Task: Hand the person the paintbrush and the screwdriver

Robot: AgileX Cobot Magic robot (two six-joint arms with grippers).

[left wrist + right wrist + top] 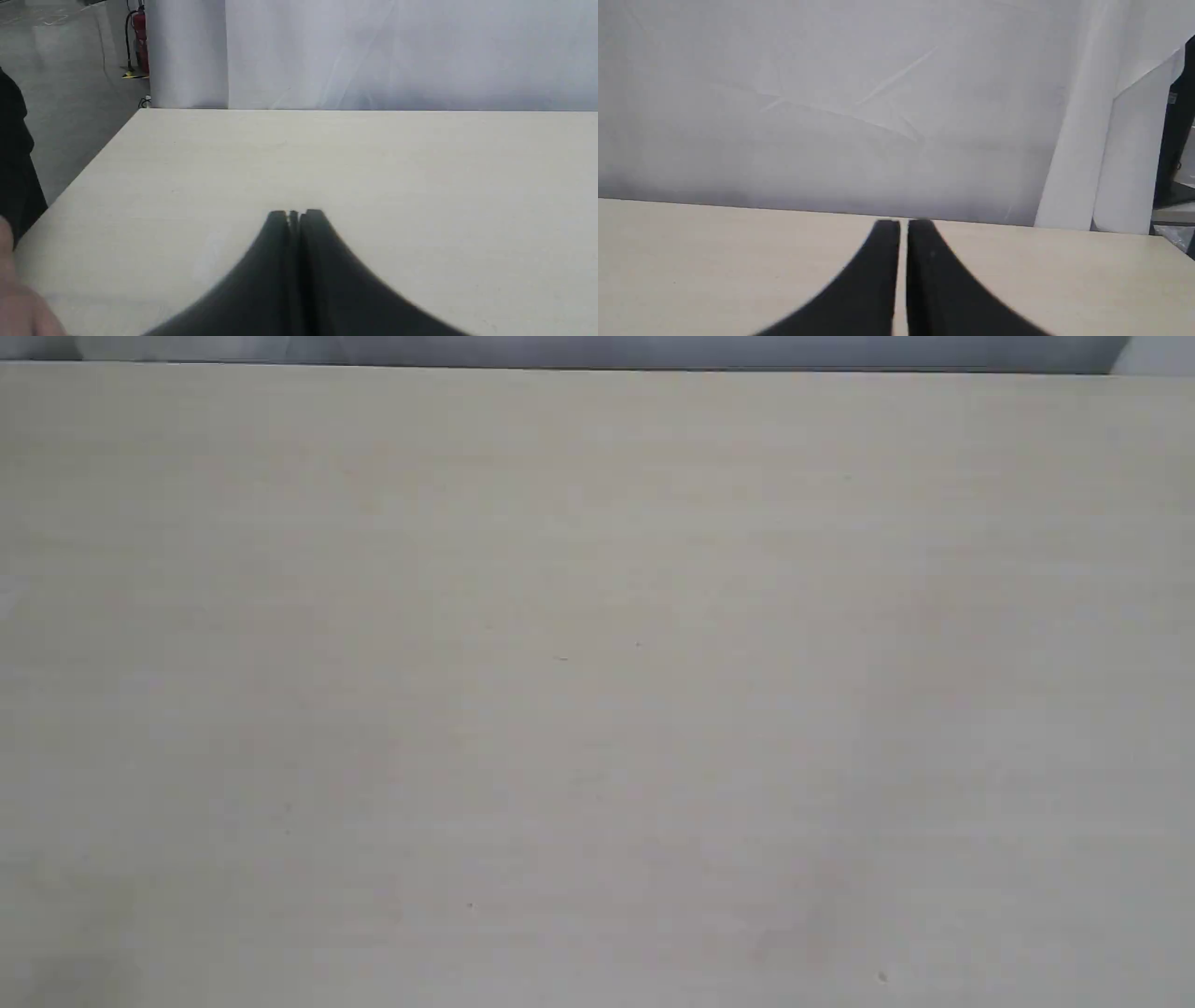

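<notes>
Person's hand (16, 298) blurred at table (397, 163) edge, left fingers (273, 247) closed

Table (597, 709) is lying open; white backdrop (397, 51) is walling its far edge; blurred hand (16, 298) is crowding one side.

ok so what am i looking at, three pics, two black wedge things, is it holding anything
It is a two-armed robot. One picture, from a camera off the arms, shows only a pale table. The other two come from wrist cameras: the black wedges are the left gripper and the right gripper, both closed, holding nothing. No brush or screwdriver shows anywhere. The blurred pink shape at the left wrist view's edge is likely a hand.
</notes>
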